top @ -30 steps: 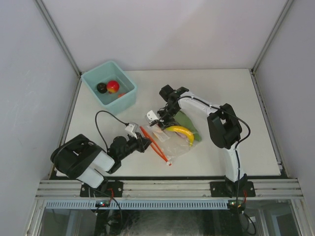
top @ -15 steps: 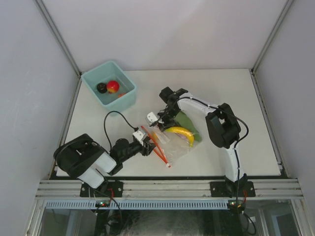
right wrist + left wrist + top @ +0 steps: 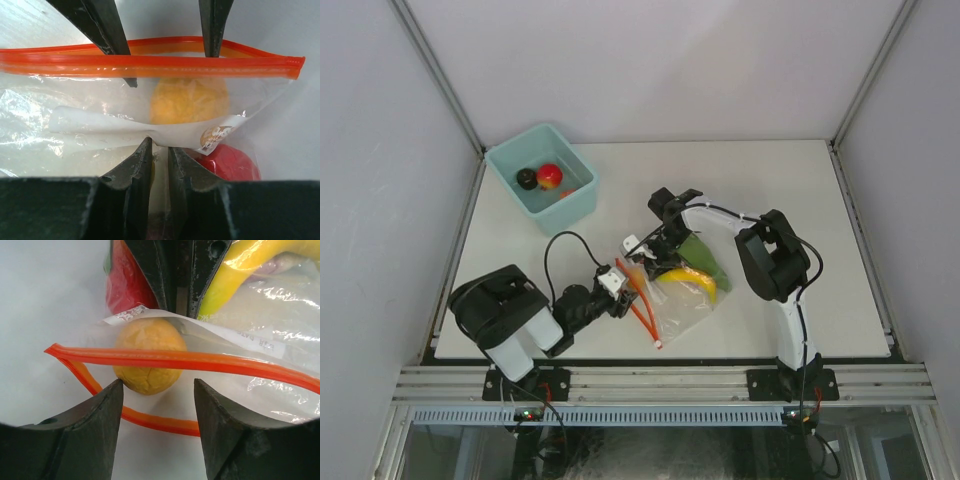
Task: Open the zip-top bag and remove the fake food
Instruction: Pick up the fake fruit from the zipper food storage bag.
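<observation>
Since a second ago, left gripper has spread its jaws and edged right to the zip-top bag, which lies near-centre on the table.

Left wrist: jaws apart, straddling the glossy orange zip strip, gripping nothing. A pebbled orange ball sits just inside the mouth.

Right wrist: right gripper pinches the crinkly clear upper lip, likely to hold the mouth agape.

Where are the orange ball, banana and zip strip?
orange ball (image 3: 148, 381), left wrist view, lower half
banana (image 3: 690, 278), top view, middle of its curve
zip strip (image 3: 165, 64), right wrist view, middle of its length
</observation>
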{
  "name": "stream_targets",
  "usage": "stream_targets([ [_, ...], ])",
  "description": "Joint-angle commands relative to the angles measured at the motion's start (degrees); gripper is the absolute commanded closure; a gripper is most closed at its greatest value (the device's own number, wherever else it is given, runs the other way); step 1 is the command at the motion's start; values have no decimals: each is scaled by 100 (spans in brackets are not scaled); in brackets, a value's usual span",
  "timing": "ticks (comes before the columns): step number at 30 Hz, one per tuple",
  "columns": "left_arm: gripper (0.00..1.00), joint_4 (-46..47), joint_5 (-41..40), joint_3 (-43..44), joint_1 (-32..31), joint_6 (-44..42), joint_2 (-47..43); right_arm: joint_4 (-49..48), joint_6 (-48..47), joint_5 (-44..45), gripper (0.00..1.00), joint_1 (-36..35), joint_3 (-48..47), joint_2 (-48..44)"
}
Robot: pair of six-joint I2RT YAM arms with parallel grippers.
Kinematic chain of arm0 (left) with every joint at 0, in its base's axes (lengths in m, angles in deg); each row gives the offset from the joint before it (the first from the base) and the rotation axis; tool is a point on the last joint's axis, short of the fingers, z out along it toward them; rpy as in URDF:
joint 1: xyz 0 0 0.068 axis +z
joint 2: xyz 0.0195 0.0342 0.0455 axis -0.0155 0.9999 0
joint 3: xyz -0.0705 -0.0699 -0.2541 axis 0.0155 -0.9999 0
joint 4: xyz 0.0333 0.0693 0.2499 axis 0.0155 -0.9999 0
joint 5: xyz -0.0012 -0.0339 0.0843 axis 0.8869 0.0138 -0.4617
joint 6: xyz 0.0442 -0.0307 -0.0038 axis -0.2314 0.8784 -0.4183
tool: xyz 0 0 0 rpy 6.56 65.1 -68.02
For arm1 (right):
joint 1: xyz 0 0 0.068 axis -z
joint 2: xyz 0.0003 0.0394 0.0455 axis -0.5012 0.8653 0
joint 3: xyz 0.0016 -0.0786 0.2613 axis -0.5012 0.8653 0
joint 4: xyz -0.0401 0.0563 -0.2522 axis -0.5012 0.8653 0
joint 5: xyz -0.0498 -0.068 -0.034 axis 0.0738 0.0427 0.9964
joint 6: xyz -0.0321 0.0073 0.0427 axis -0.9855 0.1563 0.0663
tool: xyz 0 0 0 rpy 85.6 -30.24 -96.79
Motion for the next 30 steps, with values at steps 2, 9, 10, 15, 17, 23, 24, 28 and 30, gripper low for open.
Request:
stream_targets([
  [2,37,337,57,235,-54,-283,127,-79,217,-618,81,-113,-75,-283],
  [9,30,389,138,437,-54,-458,205,-113,326,-681,81,-55,-94,-195],
  [10,29,382,124,483,-55,-516,230,-109,352,-718,81,-33,-109,-184],
  [15,32,384,104,727,-54,-624,469,-191,566,-828,80,50,-180,-193],
  [17,40,386,116,772,-45,-590,543,-190,625,-843,80,122,-227,-223],
  [23,44,393,106,740,-27,-550,608,45,485,-817,78,549,-397,-392],
  [24,44,390,121,730,-22,-562,615,86,436,-833,77,597,-409,-425],
  [28,44,389,260,725,3,-605,625,-35,492,-918,76,651,-362,-541],
  [30,44,389,385,733,15,-624,633,-292,668,-903,74,598,-271,-575],
])
